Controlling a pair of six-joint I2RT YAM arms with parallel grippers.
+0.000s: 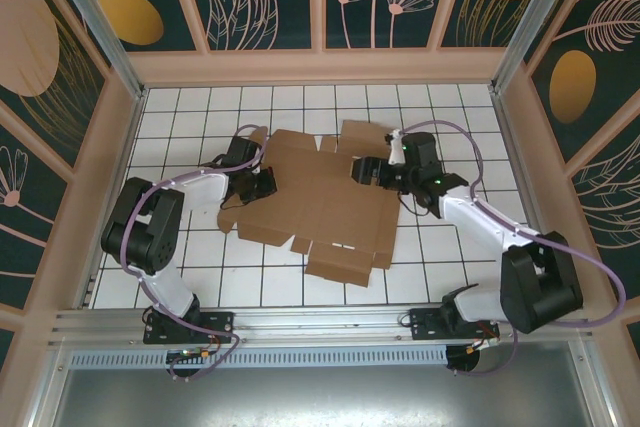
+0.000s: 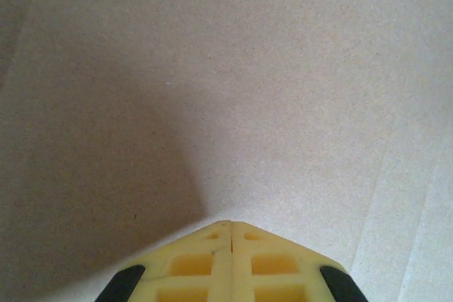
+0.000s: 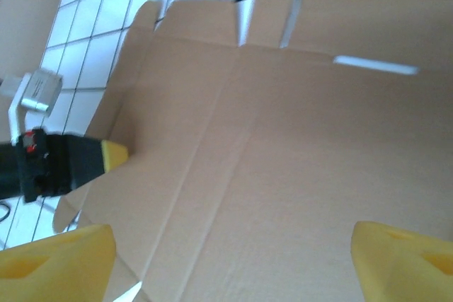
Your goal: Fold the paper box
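Note:
The paper box (image 1: 320,202) lies as a flat brown die-cut sheet with flaps and creases in the middle of the white tiled table. My left gripper (image 1: 264,185) is over the sheet's left part, its yellow fingers (image 2: 205,259) shut together with nothing between them, tips (image 2: 231,224) close against the bare cardboard (image 2: 241,83). My right gripper (image 1: 360,169) hovers over the sheet's right part with its jaws wide open. In the right wrist view, its gripper (image 3: 232,238) spans creased cardboard (image 3: 283,146) and holds nothing. The left gripper's yellow tip (image 3: 113,155) rests at the sheet's left side.
The tiled table (image 1: 250,287) is fenced by peach-framed walls (image 1: 320,65) at the back and both sides. A metal rail (image 1: 320,325) with both arm bases runs along the near edge. Bare tiles lie in front of the sheet and behind it.

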